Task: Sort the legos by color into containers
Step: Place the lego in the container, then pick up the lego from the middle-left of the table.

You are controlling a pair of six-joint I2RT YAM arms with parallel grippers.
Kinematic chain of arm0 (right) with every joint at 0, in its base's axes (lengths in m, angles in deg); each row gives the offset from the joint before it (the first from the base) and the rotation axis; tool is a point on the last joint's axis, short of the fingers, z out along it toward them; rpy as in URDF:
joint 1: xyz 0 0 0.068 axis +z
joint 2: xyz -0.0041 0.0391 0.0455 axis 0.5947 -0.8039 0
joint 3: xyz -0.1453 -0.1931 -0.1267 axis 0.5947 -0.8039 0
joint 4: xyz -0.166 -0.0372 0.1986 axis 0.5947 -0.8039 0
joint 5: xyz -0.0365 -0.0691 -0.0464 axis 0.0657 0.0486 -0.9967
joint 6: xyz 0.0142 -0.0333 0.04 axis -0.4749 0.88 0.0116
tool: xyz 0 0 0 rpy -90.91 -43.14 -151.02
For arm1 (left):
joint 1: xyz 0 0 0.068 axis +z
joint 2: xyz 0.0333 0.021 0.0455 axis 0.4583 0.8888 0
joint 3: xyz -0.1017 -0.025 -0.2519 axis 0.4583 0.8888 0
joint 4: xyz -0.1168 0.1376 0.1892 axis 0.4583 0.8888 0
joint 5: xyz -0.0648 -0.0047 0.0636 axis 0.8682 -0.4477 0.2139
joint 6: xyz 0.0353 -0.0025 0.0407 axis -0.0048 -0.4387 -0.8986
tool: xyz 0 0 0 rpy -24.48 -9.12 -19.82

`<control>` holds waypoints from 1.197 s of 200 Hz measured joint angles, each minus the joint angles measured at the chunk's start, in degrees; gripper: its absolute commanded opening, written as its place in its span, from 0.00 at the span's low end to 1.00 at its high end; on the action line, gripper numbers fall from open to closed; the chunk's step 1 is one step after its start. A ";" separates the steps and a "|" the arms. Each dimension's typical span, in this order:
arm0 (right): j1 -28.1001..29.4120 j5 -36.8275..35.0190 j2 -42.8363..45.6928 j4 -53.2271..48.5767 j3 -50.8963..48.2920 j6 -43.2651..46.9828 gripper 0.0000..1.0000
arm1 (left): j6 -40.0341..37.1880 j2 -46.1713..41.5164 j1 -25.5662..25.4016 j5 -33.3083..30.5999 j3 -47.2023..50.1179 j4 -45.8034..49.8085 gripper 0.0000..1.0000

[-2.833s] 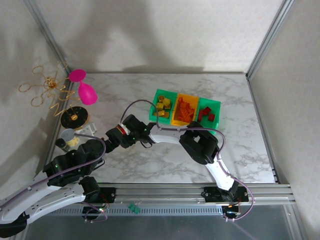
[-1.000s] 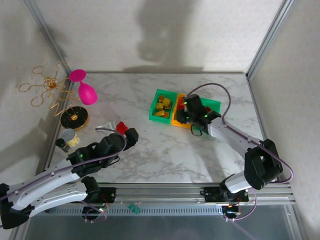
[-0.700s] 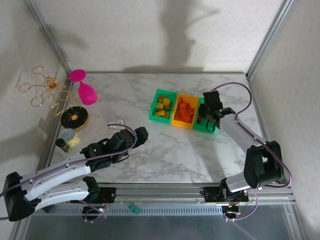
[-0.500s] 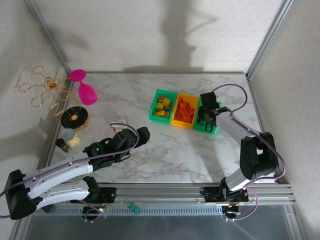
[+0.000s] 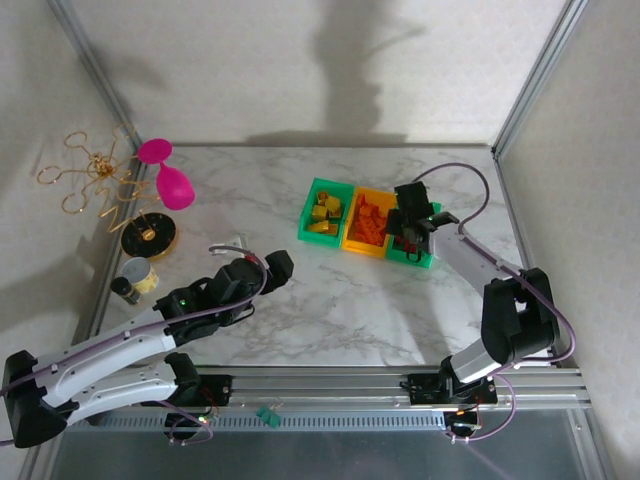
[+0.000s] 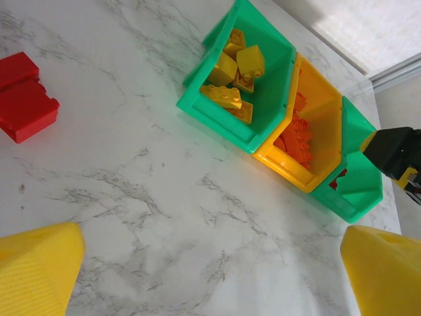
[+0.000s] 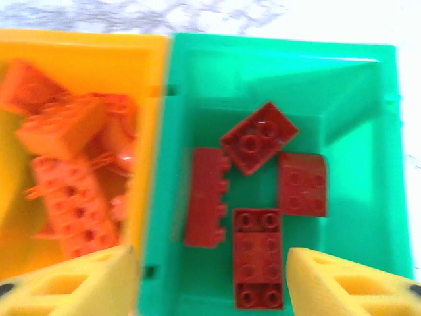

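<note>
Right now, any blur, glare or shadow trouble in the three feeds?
Right wrist view: soft overall, the orange bricks smeared, the red bricks readable. Left wrist view: the bins crisp, its own fingers out of focus. Top external view: sharp, a broad soft shadow on the back wall.

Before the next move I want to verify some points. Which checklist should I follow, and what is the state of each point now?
1. Right gripper empty, fingers apart: ok.
2. Red legos lie inside the right green bin: ok.
3. Orange legos in the yellow-orange bin, yellow legos in the left green bin: ok.
4. All legos sorted: not ok, a loose red lego lies on the marble table.
5. Left gripper free to pick it: ok, fingers apart, nothing held.
6. More legos hidden under the left arm: cannot tell.
</note>
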 measured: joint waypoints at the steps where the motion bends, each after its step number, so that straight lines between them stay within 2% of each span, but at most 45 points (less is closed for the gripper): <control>1: 0.15 0.02 0.02 0.00 0.04 0.04 0.65 | 0.00 -0.04 0.00 -0.02 0.00 0.09 1.00; 50: 13.70 1.77 -0.83 0.22 2.89 -0.66 0.73 | 1.46 -5.40 0.00 -1.79 0.00 4.81 1.00; 103: 26.53 4.50 -12.22 2.49 9.99 -1.31 0.78 | 3.06 -9.86 0.02 -4.09 0.00 11.74 1.00; 157: 33.24 6.67 -24.87 6.32 18.62 -1.29 0.80 | 3.39 -13.90 0.22 -6.27 0.00 16.83 1.00; 239: 36.83 12.44 -36.37 12.68 27.52 5.79 0.82 | 3.37 -17.44 0.22 -7.93 -0.04 18.73 1.00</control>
